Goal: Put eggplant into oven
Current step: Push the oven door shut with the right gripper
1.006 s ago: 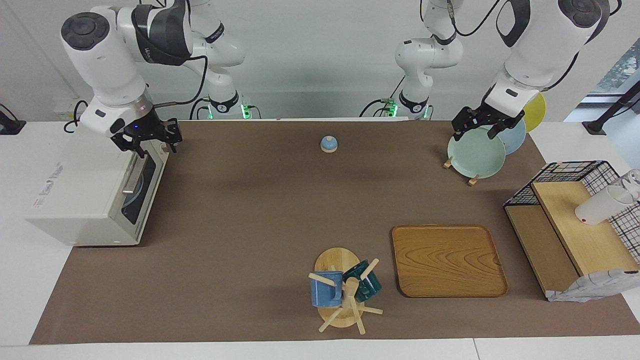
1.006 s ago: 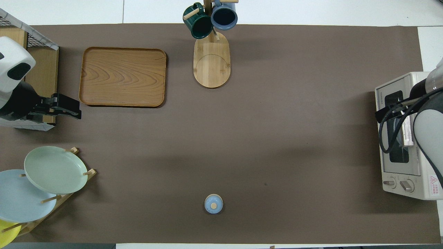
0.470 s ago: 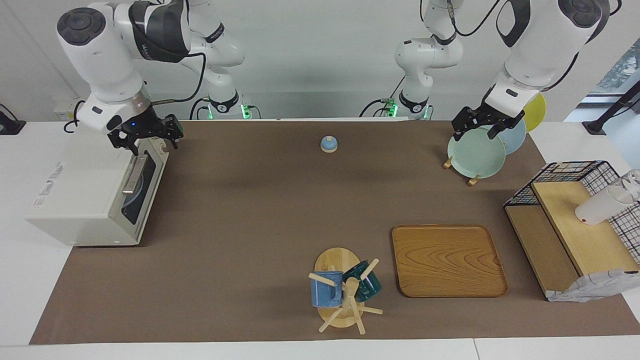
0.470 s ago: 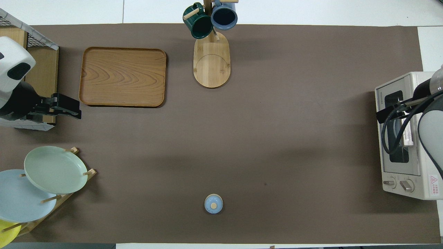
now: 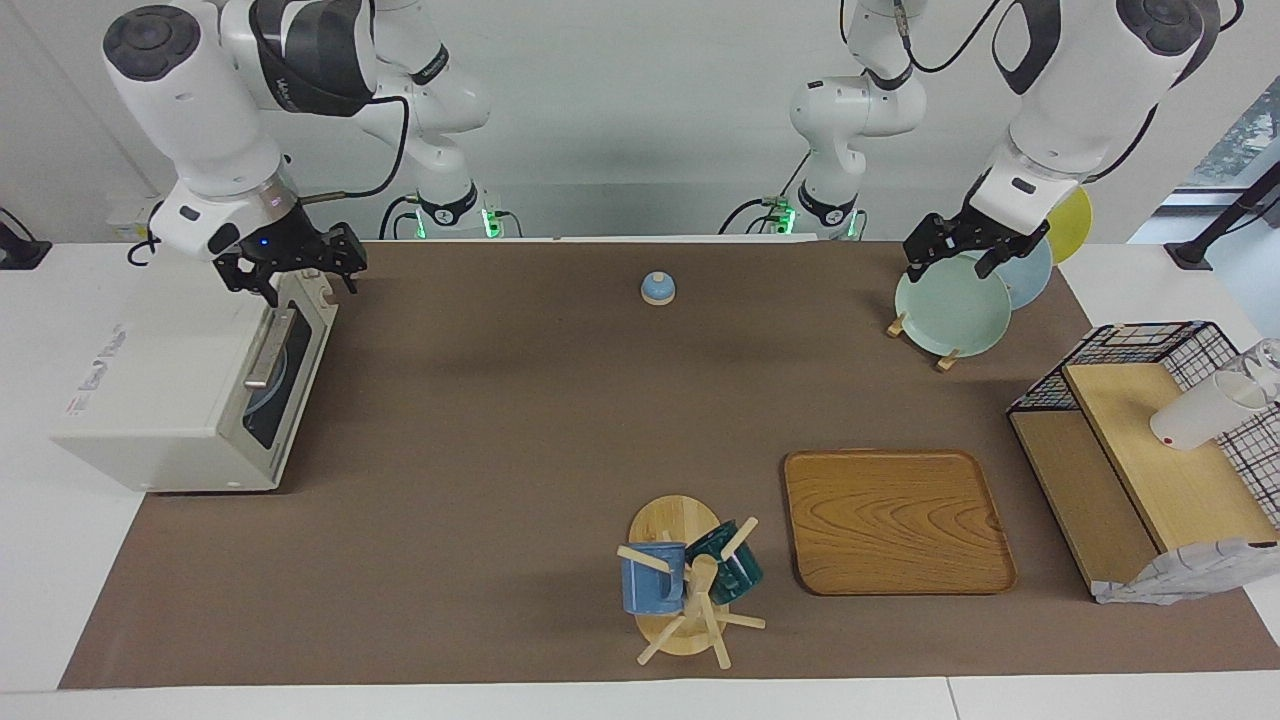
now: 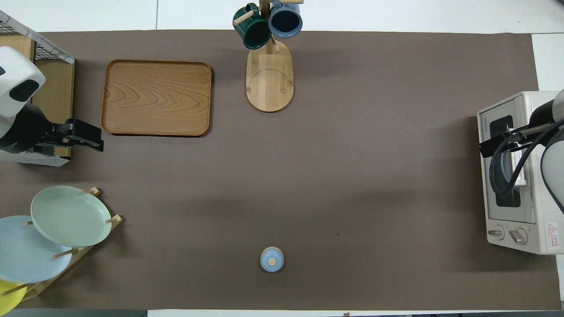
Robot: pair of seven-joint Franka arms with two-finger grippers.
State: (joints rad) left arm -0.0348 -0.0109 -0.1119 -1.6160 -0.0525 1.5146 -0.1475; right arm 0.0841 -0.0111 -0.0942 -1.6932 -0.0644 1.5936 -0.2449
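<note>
- oven (image 5: 190,385): off-white box at the right arm's end of the table, door shut, metal bar handle across the dark glass; two knobs show in the overhead view (image 6: 511,235).
- eggplant: not visible in either view (something pale blue shows dimly through the door glass, can't tell what).
- right gripper (image 5: 290,272): in the air in front of the oven door, near the middle of its length, above the door's top edge; not touching anything that I can see. Fingers spread apart, nothing between them.
- left gripper (image 5: 958,255): waiting in the air between the plate rack and the wooden tray; fingers look parted, empty.
- plate rack (image 6: 83,251): wooden, toward the left arm's end, near the robots; holds the green plate, a light blue plate (image 6: 26,251) and a yellow plate (image 5: 1072,215), all tilted on edge.
- small blue lid (image 5: 657,288) with a wood knob: alone on the brown mat (image 5: 520,420), near the robots, about mid-table.
- wooden tray (image 5: 895,520): flat on the mat, farther from the robots than the plate rack.
- mug tree (image 5: 690,590): on an oval wood base beside the tray, a blue mug (image 5: 650,578) and a dark green mug (image 5: 730,565) hung on it.
- wire-and-wood shelf (image 5: 1140,450): at the left arm's end of the table; a white cup (image 5: 1200,410) lies tipped on its top board.
</note>
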